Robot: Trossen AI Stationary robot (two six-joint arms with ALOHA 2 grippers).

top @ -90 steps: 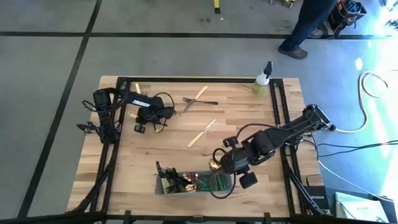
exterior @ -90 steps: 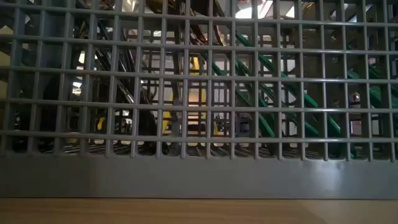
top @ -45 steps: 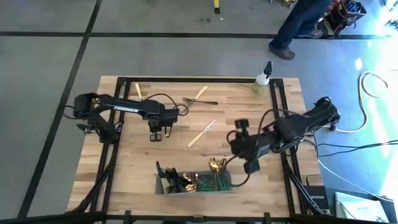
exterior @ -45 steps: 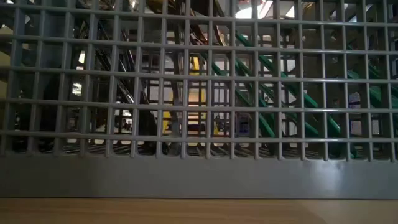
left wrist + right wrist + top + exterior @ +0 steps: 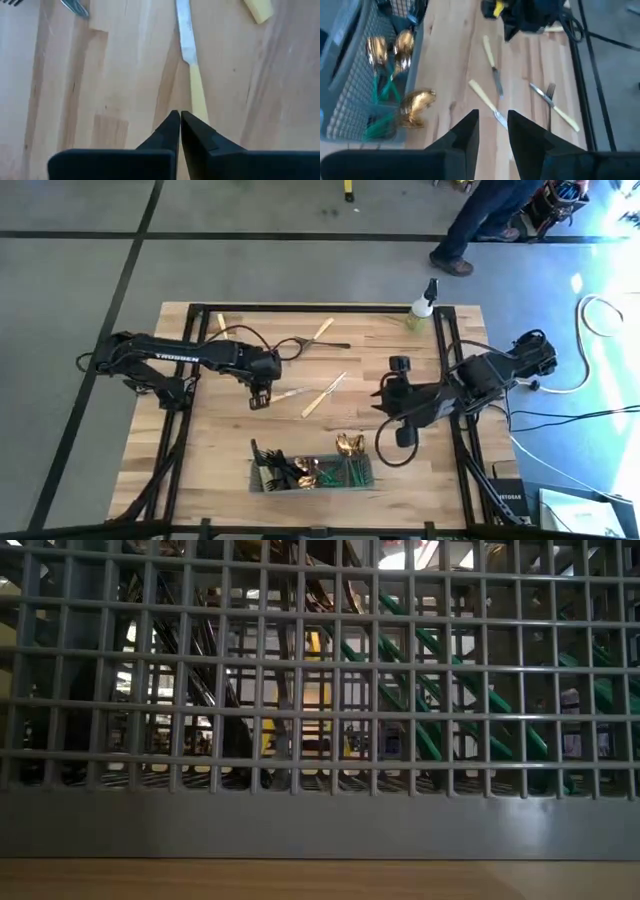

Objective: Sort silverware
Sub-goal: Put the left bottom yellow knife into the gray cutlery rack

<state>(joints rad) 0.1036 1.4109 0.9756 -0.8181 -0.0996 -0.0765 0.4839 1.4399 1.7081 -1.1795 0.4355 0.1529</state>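
Cream-handled knife [image 5: 192, 65] lies on the table [image 5: 200, 460] just ahead of the left pincer [image 5: 180, 122], its fingers pressed together, empty. The right pincer [image 5: 492, 127] hovers empty, slightly parted, near the caddy [image 5: 262, 480].

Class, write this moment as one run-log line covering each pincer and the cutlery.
left pincer: shut, over cream-handled knife | right pincer: open, empty, beside caddy | gold spoons: in caddy | loose cutlery: on table

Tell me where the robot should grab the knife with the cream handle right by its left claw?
Probably the cream handle of the knife, from straight above. It lies flat on the table, so fingers should straddle its narrow sides. The left gripper is shut and must open first.
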